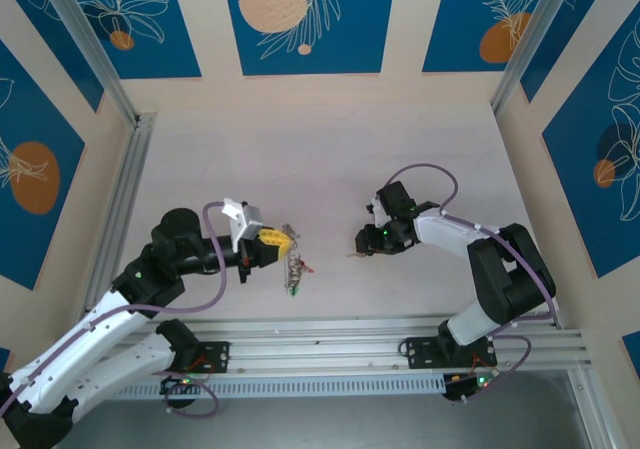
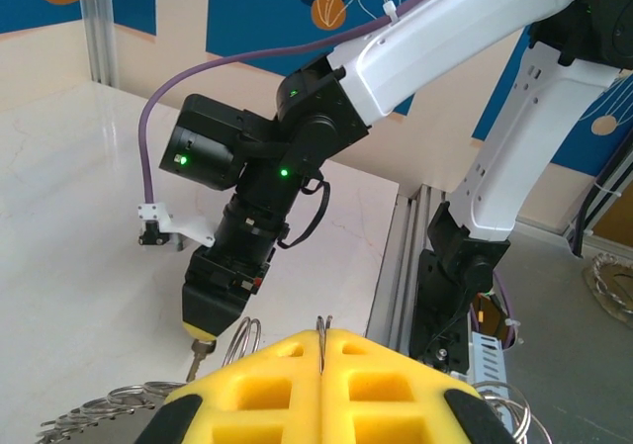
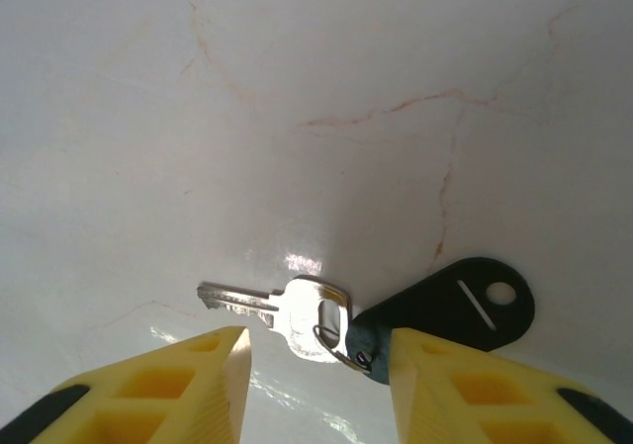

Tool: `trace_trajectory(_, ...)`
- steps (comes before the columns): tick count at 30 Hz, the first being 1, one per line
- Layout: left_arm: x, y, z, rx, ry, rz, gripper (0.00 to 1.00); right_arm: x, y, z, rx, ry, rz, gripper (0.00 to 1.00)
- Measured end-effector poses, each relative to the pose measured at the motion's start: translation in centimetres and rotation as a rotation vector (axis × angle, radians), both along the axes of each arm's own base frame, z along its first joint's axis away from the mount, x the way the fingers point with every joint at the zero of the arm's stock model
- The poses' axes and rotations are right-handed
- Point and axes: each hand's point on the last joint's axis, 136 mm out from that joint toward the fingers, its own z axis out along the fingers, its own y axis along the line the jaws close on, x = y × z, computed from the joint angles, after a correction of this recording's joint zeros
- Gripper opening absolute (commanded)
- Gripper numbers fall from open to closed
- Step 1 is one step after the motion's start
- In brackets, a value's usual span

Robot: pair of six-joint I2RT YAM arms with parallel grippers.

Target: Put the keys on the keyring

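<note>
Two arms rise from the near rail, one pincer on each. The left pincer (image 1: pixel 275 241) is closed on the keyring (image 1: pixel 292 272). In its own wrist view the yellow fingers (image 2: pixel 267 390) meet with no gap, and a thin wire of the hoop (image 2: pixel 321 323) comes up from the seam between them. From above, the one keyring shows almost edge-on below the fingertips, its long line running from near to far. Small red and green bits sit at its right side. Whether its lower end touches the counter (image 1: pixel 330 159) cannot be told. Loose little rings of its fringe (image 2: pixel 104 412) crowd the lower left of the left wrist view.

Well apart to the right, at about the same depth, the right pincer (image 1: pixel 358 250) points down at the counter. It is open, and its two yellow fingers (image 3: pixel 203 385) stand apart on either side of one key (image 3: pixel 297 317) that lies flat on the pale surface. The key is silver. Its long axis runs across the gap, with the blade (image 3: pixel 232 301) pointing to the left of that view and the rounded head to the right. One small wire link (image 3: pixel 331 337) through the head joins it to one black oval tag (image 3: pixel 450 310). The tag stretches on to the right and slightly farther away, and its near edge is hidden behind the right finger. Neither finger is seen pressing the key. From above, the key is too small to tell its heading.
</note>
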Motion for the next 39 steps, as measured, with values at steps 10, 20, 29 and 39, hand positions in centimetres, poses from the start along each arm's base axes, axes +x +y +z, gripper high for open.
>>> trace_trajectory(10,0.0,0.2,0.6,-0.037,0.012,-0.006,0.00,0.0,0.0,-0.1,0.001,0.000,-0.002,0.31)
trace_trajectory(20,0.2,0.4,1.2,-0.075,0.020,-0.008,0.00,-0.1,0.2,-0.2,0.001,0.002,0.004,0.28)
trace_trajectory(29,0.4,0.9,1.7,-0.119,0.030,-0.001,0.00,-0.5,0.4,-0.3,-0.002,0.007,0.016,0.29)
trace_trajectory(39,0.5,1.1,2.0,-0.146,0.039,-0.010,0.00,-0.7,0.2,-0.4,-0.012,0.017,0.009,0.32)
